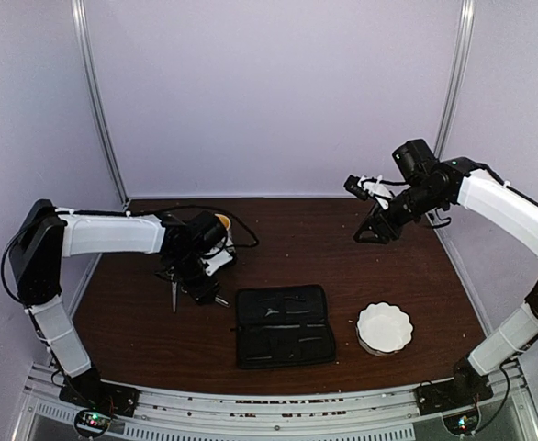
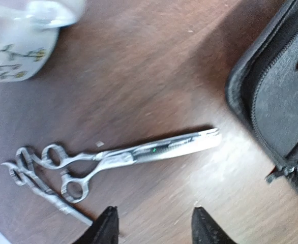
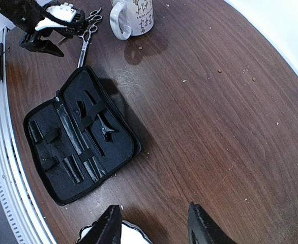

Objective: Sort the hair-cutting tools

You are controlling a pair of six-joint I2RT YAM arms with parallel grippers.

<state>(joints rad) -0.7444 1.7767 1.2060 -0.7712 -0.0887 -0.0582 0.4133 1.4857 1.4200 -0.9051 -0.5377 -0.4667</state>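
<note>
Scissors (image 1: 173, 294) lie on the table (image 1: 342, 257) left of the open black case (image 1: 283, 326), right under the left gripper (image 1: 194, 278). A white dish (image 1: 385, 328) waits on the case's other side.

From the left wrist, that claw is spread and empty over two silver pairs whose ring handles touch, near the mug (image 2: 17, 46). I'd guess it's lined up for a pick.

From the right wrist, the right gripper (image 3: 154, 226) is spread too, holding nothing, parked high behind and to the right of the case. A black clip (image 3: 100, 129) sits strapped inside.
</note>
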